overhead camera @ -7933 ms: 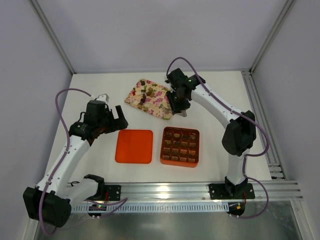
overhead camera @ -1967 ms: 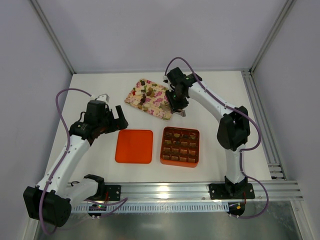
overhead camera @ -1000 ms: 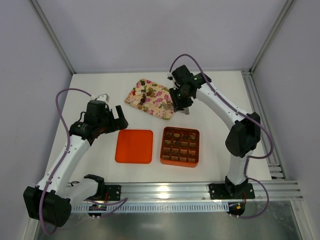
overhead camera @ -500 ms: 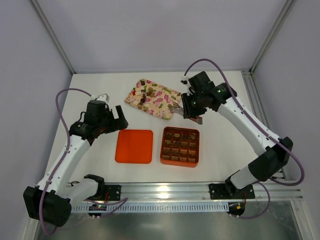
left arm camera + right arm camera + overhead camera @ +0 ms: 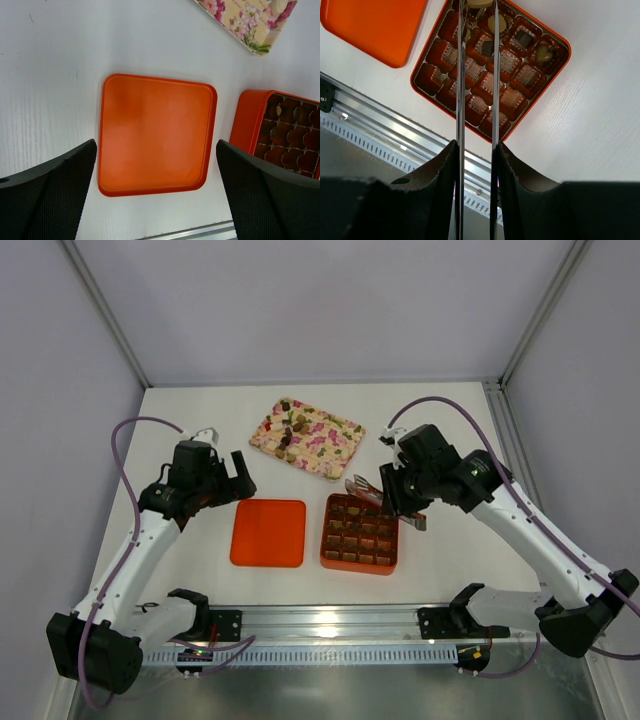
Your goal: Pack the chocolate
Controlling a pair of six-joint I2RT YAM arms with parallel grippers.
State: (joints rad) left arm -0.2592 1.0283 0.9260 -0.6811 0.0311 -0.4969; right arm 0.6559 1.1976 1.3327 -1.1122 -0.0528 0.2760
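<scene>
My right gripper (image 5: 398, 498) is shut on a pair of thin metal tongs (image 5: 461, 75) whose tips reach over the far left corner of the orange grid box (image 5: 389, 558). In the right wrist view a tan chocolate lump (image 5: 480, 2) sits pinched between the tong tips at the top edge. The box (image 5: 563, 64) holds a few chocolates: a dark square (image 5: 522, 37), a heart (image 5: 543, 54) and a tan round one (image 5: 496, 22). More chocolate lumps (image 5: 290, 430) lie on the floral tray (image 5: 335, 445). My left gripper (image 5: 232, 475) is open and empty above the orange lid (image 5: 268, 532).
The orange lid (image 5: 155, 132) lies flat to the left of the box (image 5: 248, 120). The floral tray's corner (image 5: 250, 25) shows in the left wrist view. An aluminium rail (image 5: 330, 620) runs along the table's near edge.
My right arm has swung from the floral tray back towards the near side, bringing the tongs and the tan lump over the orange box. The left arm has not moved.
</scene>
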